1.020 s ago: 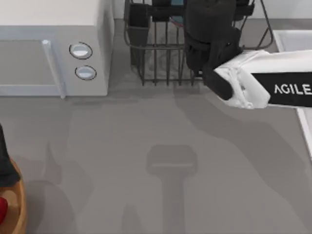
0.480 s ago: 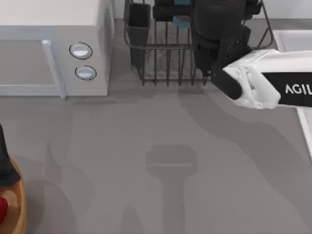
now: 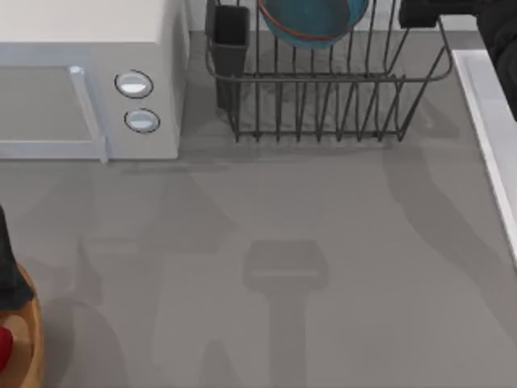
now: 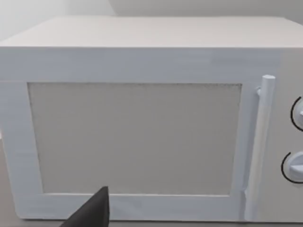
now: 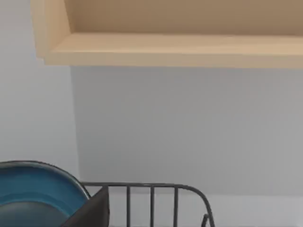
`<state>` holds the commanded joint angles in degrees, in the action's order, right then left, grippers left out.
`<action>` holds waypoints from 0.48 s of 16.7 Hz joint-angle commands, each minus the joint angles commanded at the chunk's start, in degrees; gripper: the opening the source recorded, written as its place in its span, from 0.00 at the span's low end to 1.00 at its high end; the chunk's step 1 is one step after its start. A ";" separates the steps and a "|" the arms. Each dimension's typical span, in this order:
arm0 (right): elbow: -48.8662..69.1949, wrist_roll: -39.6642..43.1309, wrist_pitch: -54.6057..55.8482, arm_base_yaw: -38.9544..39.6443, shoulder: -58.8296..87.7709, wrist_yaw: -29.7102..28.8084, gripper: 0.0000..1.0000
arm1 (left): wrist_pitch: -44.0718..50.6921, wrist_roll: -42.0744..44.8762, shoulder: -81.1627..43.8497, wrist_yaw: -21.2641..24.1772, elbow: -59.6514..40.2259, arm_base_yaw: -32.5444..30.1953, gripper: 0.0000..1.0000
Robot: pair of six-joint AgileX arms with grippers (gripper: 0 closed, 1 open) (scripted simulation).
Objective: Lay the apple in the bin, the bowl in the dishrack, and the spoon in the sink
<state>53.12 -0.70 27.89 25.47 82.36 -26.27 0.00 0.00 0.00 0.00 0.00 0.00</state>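
Here the task stands partly complete, judging from how things lie. The bowl (image 3: pixel 315 23) rests tilted among the upright bars of the dishrack (image 3: pixel 339 105), just beside the rack's dark utensil cup (image 3: pixel 230 28); the right wrist view shows the same bowl (image 5: pixel 40 194) inside the rack's wire frame (image 5: pixel 151 189), below a wooden shelf (image 5: pixel 180 42) on the wall. The apple (image 3: pixel 4 343) sits inside the bin (image 3: pixel 31 339), which lies well apart from the dishrack, at the near left corner of the surface (image 3: pixel 283 242). Those two placements appear done.

The spoon cannot be made out, so its step is judged outstanding or unconfirmed. The sink (image 3: pixel 485 105) shows as a white rim just beside the dishrack.

The right arm (image 3: pixel 497 24) hangs dark above the sink side of the dishrack; whether its end effector is wide or narrow, I cannot tell. The left arm (image 3: pixel 8 275) stands at the bin, facing the microwave (image 4: pixel 142 132); its end effector's state likewise cannot be told.
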 joint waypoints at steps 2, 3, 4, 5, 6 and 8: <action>-7.76 0.32 -4.26 -3.54 -13.28 3.63 1.00 | 0.00 0.00 0.00 0.00 0.00 0.00 1.00; -11.85 0.49 -6.48 -5.38 -20.35 5.52 1.00 | 0.00 0.00 0.00 0.00 0.00 0.00 1.00; -16.00 0.66 -8.74 -7.26 -27.51 7.46 1.00 | 0.00 0.00 0.00 0.00 0.00 0.00 1.00; -20.18 0.83 -11.01 -9.16 -34.61 9.42 1.00 | 0.00 0.00 0.00 0.00 0.00 0.00 1.00; -24.31 0.97 -13.23 -11.05 -41.51 11.39 1.00 | 0.00 0.00 0.00 0.00 0.00 0.00 1.00; -32.30 1.17 -17.44 -14.76 -54.01 15.22 1.00 | 0.00 0.00 0.00 0.00 0.00 0.00 1.00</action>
<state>20.82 0.47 10.45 10.71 28.35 -11.05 0.00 0.00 0.00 0.00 0.00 0.00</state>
